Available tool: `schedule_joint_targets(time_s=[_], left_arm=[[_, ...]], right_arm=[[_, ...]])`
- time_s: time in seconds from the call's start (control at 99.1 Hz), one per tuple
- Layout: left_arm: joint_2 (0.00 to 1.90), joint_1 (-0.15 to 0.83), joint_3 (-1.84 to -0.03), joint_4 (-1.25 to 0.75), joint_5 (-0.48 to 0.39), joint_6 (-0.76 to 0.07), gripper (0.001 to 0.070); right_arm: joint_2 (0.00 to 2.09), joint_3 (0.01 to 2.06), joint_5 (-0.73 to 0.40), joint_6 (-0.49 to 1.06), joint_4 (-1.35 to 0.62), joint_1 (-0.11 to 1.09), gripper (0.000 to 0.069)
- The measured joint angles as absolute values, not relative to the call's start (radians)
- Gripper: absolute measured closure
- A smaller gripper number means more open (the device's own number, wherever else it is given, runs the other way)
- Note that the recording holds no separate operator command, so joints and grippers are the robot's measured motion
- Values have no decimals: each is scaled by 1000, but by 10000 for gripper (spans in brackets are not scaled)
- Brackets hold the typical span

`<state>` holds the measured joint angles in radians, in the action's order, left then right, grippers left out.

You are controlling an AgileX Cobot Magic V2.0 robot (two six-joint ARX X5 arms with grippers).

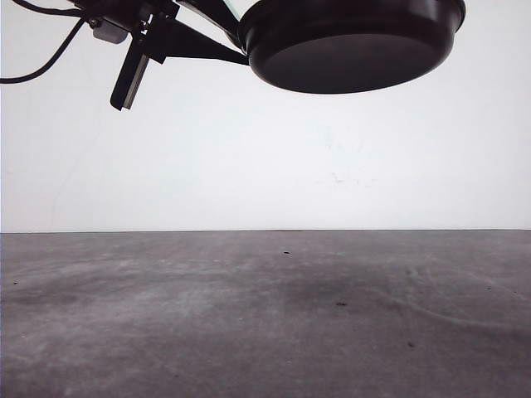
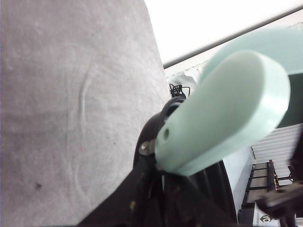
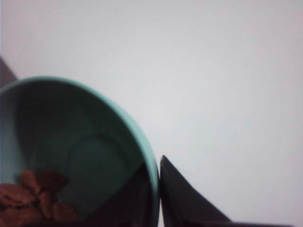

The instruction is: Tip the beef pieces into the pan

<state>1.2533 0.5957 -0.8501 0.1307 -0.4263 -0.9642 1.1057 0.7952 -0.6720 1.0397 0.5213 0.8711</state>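
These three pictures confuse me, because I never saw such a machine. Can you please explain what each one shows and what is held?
This is a robot with two arms, each ending in a gripper. The front view looks forward over a grey table; high above it hangs a black pan, seen from below, with the left gripper beside it. The left wrist view, from a camera on that arm, shows the pan's mint-green handle close up. The right wrist view shows a teal bowl with the right gripper's dark finger at its rim; reddish-brown beef pieces lie inside.
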Motion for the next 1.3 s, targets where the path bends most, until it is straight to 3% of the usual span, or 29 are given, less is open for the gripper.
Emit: schedule_joint_targets(time_s=[0.252,0.555,1.029,1.301], left_arm=[[1253,596,-850,131,-427,-966,689],[1253,588,-850,130,-430,-966,689],[1253,547,-850,130,-430,-966,689],[1253,525,-850,130,-433,-966,689]], right_arm=[[1106,795,-572,1139,527,860,674],[1106,795,-561,1208,640,855,674],[1110,796,-523,1206,764,812,674],[1110,796,-524,1128,760,814,674]])
